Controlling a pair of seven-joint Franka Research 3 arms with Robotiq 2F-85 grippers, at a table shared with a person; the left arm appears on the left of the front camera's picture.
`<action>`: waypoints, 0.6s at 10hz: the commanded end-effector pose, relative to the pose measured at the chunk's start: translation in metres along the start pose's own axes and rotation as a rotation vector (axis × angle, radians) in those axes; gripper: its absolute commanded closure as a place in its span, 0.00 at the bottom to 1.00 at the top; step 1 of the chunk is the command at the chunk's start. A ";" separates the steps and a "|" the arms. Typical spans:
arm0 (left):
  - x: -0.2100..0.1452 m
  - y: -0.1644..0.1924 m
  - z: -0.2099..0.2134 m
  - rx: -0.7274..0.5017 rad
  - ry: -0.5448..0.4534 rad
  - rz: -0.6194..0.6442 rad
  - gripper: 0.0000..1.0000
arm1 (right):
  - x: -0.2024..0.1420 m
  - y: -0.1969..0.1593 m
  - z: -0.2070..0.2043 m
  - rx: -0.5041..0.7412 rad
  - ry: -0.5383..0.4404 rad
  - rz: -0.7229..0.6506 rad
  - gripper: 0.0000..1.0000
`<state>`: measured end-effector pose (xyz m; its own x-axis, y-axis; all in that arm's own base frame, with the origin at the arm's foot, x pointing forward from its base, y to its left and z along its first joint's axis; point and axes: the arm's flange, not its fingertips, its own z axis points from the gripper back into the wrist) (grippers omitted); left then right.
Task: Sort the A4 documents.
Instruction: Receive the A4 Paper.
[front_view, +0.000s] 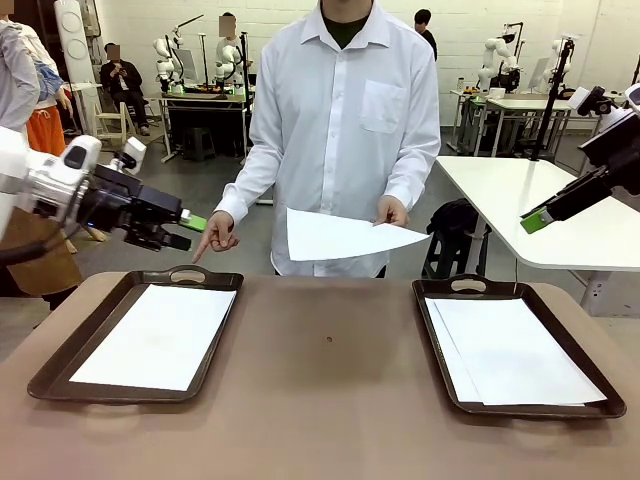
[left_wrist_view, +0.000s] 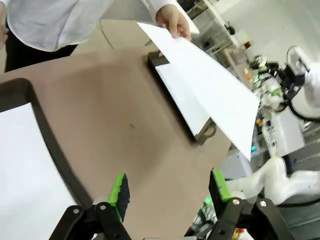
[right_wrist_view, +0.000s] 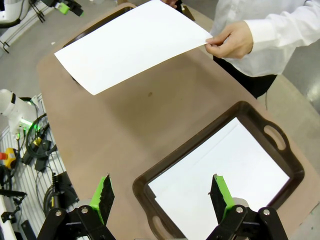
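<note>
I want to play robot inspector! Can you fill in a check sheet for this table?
Surface: brown table, one small dark spot mid-table.
Job's things: white sheet in left tray; sheets in right tray; the person's hand holds one sheet above the table; the other hand points down.
Clutter: nothing seen.
Tools: left tool open, empty; right tool open, empty.
Cables: some on the floor.
Surroundings: white table, other robot stations behind.
</note>
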<state>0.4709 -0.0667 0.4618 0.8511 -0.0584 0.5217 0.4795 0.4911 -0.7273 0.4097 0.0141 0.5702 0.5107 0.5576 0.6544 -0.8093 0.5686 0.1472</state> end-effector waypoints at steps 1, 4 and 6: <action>0.021 0.017 -0.021 -0.107 -0.089 0.084 0.17 | 0.000 -0.001 -0.001 0.022 -0.022 0.002 0.00; 0.030 0.032 -0.052 -0.241 -0.135 0.247 0.17 | 0.000 -0.001 -0.001 0.022 -0.022 0.002 0.00; 0.036 0.034 -0.075 -0.258 -0.108 0.300 0.17 | 0.000 -0.001 -0.001 0.022 -0.022 0.002 0.00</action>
<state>0.5246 -0.1098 0.4191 0.9301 0.1409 0.3391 0.2982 0.2490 -0.9214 0.4097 0.0139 0.5701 0.5111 0.5575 0.6541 -0.8090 0.5692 0.1470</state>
